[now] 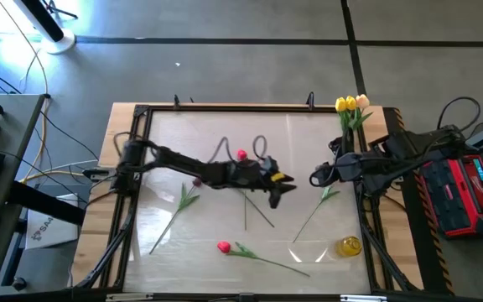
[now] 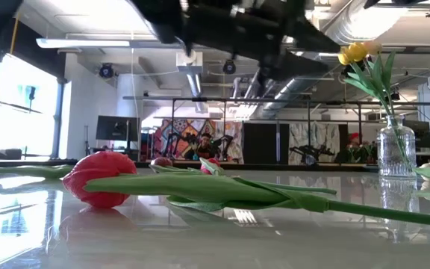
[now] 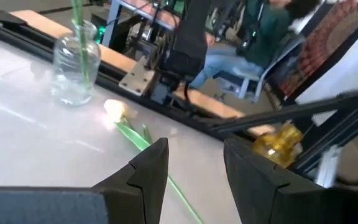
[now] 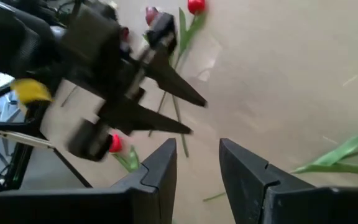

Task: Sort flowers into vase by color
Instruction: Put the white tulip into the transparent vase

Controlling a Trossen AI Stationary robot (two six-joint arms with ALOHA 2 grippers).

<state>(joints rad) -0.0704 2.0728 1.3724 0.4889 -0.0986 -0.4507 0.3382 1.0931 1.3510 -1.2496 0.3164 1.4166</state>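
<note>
Several tulips lie on the glossy table. A red one (image 1: 223,247) (image 2: 99,178) lies near the front edge, a red-pink one (image 1: 241,155) lies mid-table, and a maroon one (image 1: 197,181) lies at the left. A pale-headed one (image 3: 114,109) lies at the right, its stem (image 1: 313,220) slanting toward the front. My left gripper (image 1: 277,195) (image 3: 194,155) hovers open over mid-table, pointing at the pale tulip and touching nothing. My right gripper (image 1: 317,178) (image 4: 197,152) hangs open at the right, tipped down. A clear glass vase (image 1: 352,126) (image 3: 76,62) at the far right corner holds yellow tulips (image 2: 357,52).
An amber jar (image 1: 350,246) (image 3: 281,143) stands at the near right corner. Loose green stems (image 1: 254,211) lie under the left arm. A black frame (image 1: 141,113) rims the table. A person sits beyond the table's right side (image 3: 241,43). Bare tabletop lies at the far middle.
</note>
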